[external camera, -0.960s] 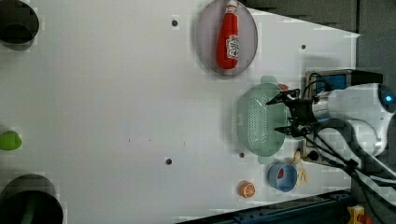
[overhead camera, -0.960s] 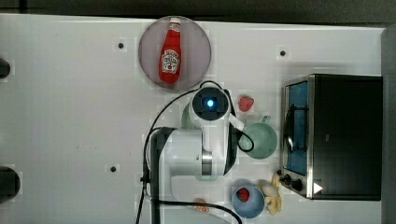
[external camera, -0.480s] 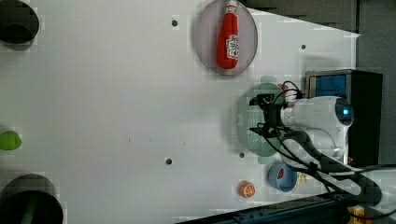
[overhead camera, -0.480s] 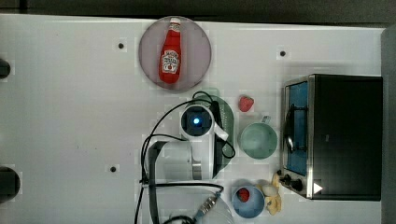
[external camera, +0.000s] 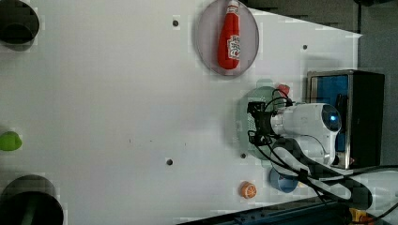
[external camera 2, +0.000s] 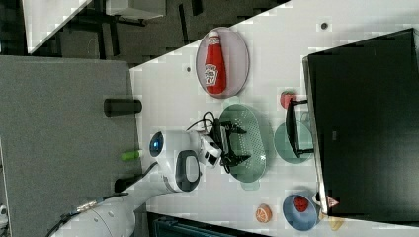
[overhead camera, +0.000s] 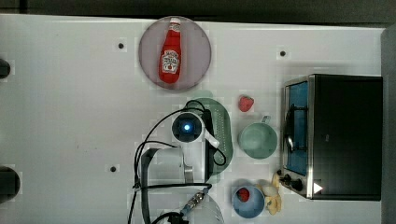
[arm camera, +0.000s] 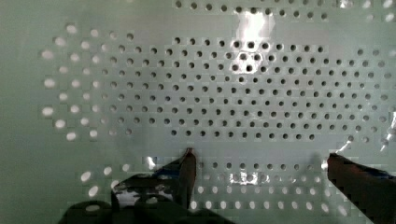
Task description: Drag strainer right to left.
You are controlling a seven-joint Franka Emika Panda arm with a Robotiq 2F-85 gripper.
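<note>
The strainer (overhead camera: 224, 125) is a pale green oval colander with rows of small holes, lying between the ketchup plate and the green cup in the top view. My arm covers its half toward the top view's left. In the right view my gripper (external camera 2: 238, 144) is down inside the strainer (external camera 2: 255, 129), open wide, with one finger toward each end of the bowl. The wrist view looks straight onto the perforated floor of the strainer (arm camera: 210, 88), and the gripper (arm camera: 260, 157) has nothing between its two dark fingertips. In the left view the gripper (external camera: 254, 124) hangs over the strainer (external camera: 244, 111).
A ketchup bottle (overhead camera: 171, 52) lies on a grey plate (overhead camera: 148, 60). A green cup (overhead camera: 258, 140), a strawberry (overhead camera: 245, 103) and a toaster oven (overhead camera: 341, 135) sit on the top view's right. A blue bowl (overhead camera: 247, 204) and an orange (external camera 2: 263, 213) are nearby.
My arm has moved a little toward the top view's left over the strainer, bringing the gripper down into it. The jaws stayed open and the strainer has shifted slightly.
</note>
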